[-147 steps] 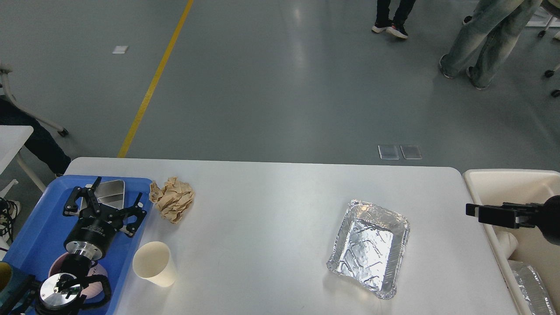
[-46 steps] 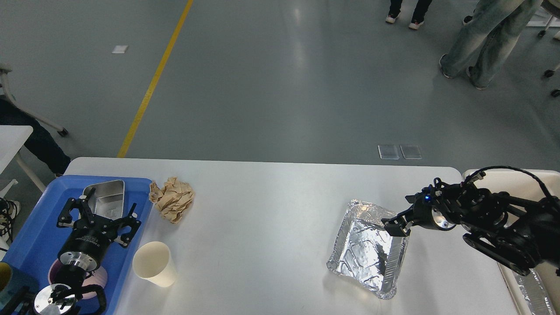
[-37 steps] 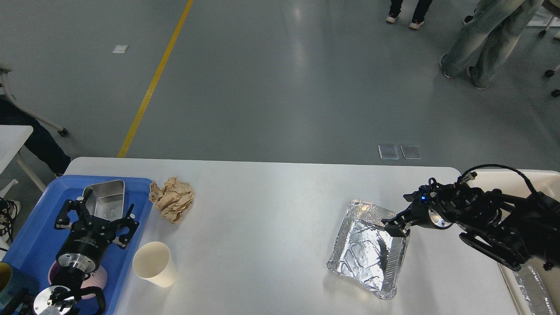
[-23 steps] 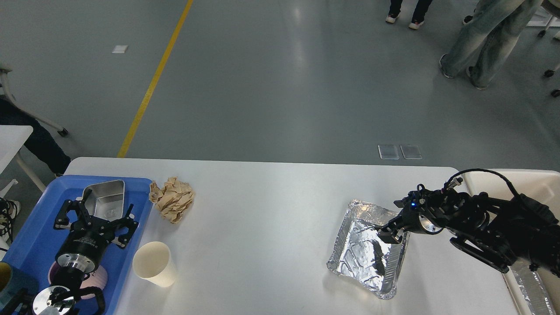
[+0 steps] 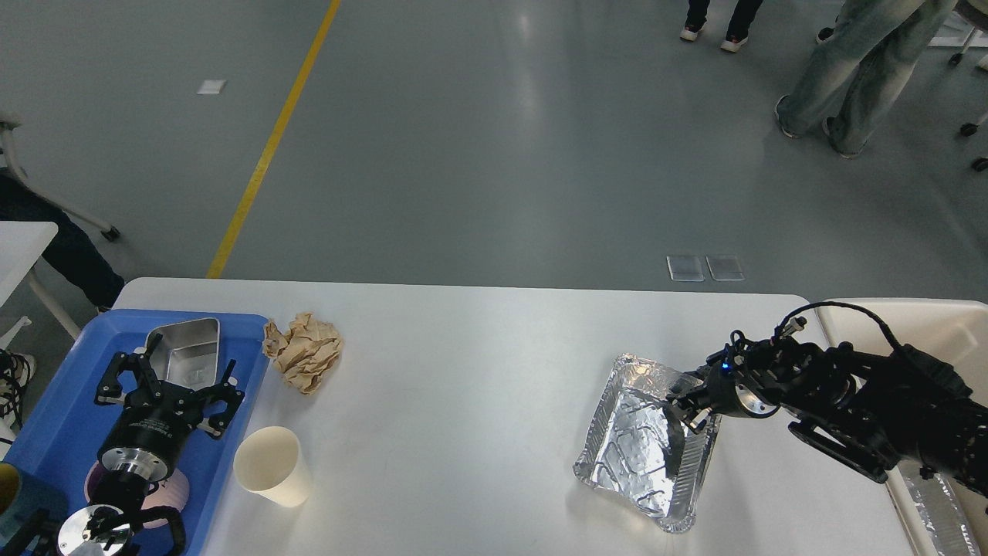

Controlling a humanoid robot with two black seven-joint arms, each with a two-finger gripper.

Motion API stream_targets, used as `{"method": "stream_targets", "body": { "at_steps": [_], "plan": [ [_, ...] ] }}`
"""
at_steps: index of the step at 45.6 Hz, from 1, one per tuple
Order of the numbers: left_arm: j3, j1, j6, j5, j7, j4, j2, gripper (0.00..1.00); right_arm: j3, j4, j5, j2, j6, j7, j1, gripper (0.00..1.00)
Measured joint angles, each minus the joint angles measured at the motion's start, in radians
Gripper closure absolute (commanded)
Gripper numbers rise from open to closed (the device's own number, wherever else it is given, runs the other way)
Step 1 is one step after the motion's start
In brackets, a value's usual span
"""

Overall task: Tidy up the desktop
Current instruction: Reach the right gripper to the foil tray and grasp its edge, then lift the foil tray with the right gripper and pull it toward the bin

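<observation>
Desktop surface (image 5: 478,386) holds our thin foil tray (image 5: 644,444): light, easily crushed, best pinched at its rolled rim. Our right gripper (image 5: 683,408) sits at that rim, whether clamped we cannot tell; our left gripper (image 5: 166,378) hangs spread apart.

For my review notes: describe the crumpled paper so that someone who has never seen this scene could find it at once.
Start at the white desktop and go to its far left corner, where a blue tray lies. The crumpled paper sits on the desktop just off the tray's far right corner, beyond the paper cup. It is the only tan, wrinkled wad; the cup is smooth and cream.
</observation>
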Motion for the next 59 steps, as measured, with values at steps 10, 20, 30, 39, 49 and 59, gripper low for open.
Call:
{"method": "stream_targets", "body": {
  "at_steps": [10,20,30,39,49,59],
  "plan": [
    [0.0,0.0,0.0,0.0,0.0,0.0,0.0,0.03,0.0,0.0,0.049,0.001,0.01,0.02,0.003,1.0],
    [0.0,0.0,0.0,0.0,0.0,0.0,0.001,0.03,0.0,0.003,0.141,-0.005,0.036,0.048,0.032,1.0],
    [0.0,-0.001,0.0,0.0,0.0,0.0,0.002,0.03,0.002,0.018,0.456,-0.093,0.133,0.085,0.122,1.0],
    [0.0,-0.001,0.0,0.0,0.0,0.0,0.0,0.03,0.014,0.053,0.559,-0.21,0.224,0.136,0.134,1.0],
    [0.008,-0.003,0.002,0.0,0.0,0.0,-0.005,0.03,0.018,0.153,0.726,-0.351,0.265,0.143,0.131,1.0],
    [0.015,-0.006,0.004,0.0,0.002,0.0,-0.006,0.03,0.018,0.296,0.827,-0.507,0.294,0.133,0.165,1.0]
  ]
}}
